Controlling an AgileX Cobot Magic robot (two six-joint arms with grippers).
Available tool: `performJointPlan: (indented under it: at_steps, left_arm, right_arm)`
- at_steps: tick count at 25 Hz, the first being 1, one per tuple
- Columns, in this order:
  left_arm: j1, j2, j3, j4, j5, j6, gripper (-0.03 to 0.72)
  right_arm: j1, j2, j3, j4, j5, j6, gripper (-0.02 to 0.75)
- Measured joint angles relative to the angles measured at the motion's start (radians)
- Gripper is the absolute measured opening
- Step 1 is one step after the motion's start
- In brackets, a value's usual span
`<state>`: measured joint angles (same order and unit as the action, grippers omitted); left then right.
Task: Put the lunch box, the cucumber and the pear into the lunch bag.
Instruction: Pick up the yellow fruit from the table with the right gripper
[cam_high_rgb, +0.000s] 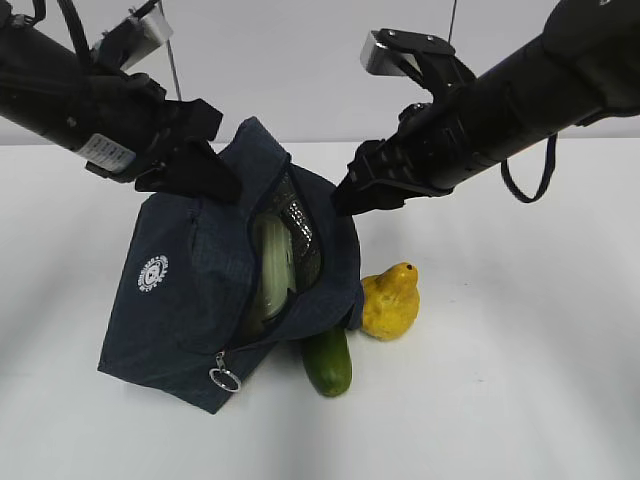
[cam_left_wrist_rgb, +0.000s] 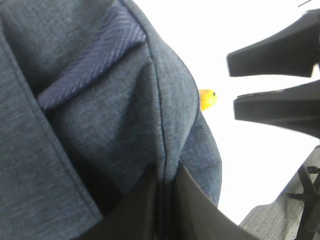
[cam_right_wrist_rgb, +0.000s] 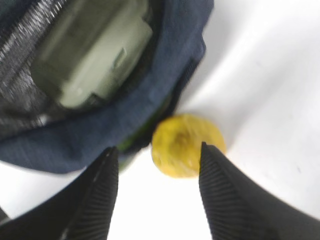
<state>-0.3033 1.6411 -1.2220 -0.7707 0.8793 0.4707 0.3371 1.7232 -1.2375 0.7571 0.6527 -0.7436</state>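
Observation:
The navy lunch bag (cam_high_rgb: 190, 300) lies open on the white table. The lunch box (cam_high_rgb: 270, 265) with its pale green lid stands inside the bag. My left gripper (cam_high_rgb: 222, 183) is shut on the bag's upper rim and holds the opening up; in the left wrist view the jaws pinch the fabric (cam_left_wrist_rgb: 164, 182). The cucumber (cam_high_rgb: 328, 362) lies on the table, its far end under the bag's edge. The pear (cam_high_rgb: 392, 300) stands beside it, just right of the bag. My right gripper (cam_high_rgb: 345, 200) is open and empty, hovering above the pear (cam_right_wrist_rgb: 187, 145), which shows between its fingers (cam_right_wrist_rgb: 159, 155).
The bag's zipper ring pull (cam_high_rgb: 224, 378) hangs at the front corner. The right gripper's fingers (cam_left_wrist_rgb: 280, 107) show in the left wrist view, close to the bag's rim. White table (cam_high_rgb: 520, 400) spreads to the right and front.

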Motion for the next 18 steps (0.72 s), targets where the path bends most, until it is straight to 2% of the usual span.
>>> performJointPlan:
  at_steps: [9,18]
  left_arm:
    - [0.007,0.000,0.000,0.013,0.058,0.000,0.001]
    - [0.007,-0.002,0.000,0.026,0.072,0.000,0.001]
  right_arm:
    - [-0.003,-0.079,0.000,-0.377,0.174,0.253,0.412]
    - [-0.003,-0.072,0.000,-0.428,0.233,0.290,0.412]
